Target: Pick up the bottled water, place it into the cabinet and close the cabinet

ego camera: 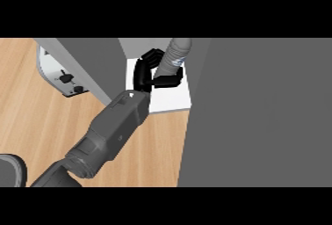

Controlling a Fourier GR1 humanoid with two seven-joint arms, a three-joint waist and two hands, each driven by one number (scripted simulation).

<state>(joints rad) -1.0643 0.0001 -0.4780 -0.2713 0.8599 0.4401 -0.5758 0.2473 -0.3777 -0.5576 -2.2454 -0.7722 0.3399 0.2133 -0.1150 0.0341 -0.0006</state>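
The bottled water [177, 52], grey with a pale blue label, stands tilted in the open cabinet over its white floor [172, 103]. My left hand [146, 72] has come in from the lower left and is curled round the bottle. Its fingers wrap the far side and its thumb [166, 81] the near side. The bottle's lower part is hidden by the hand. A grey panel [88, 66] that looks like the cabinet's open door stands to the left of the opening. My right hand does not show.
A broad grey cabinet face [259, 114] fills the view's right side. Left of the door stands a pale appliance with black knobs [63, 78]. A dark round object [9, 169] is cut off at the lower left edge. Wooden counter [39, 123] lies around my forearm.
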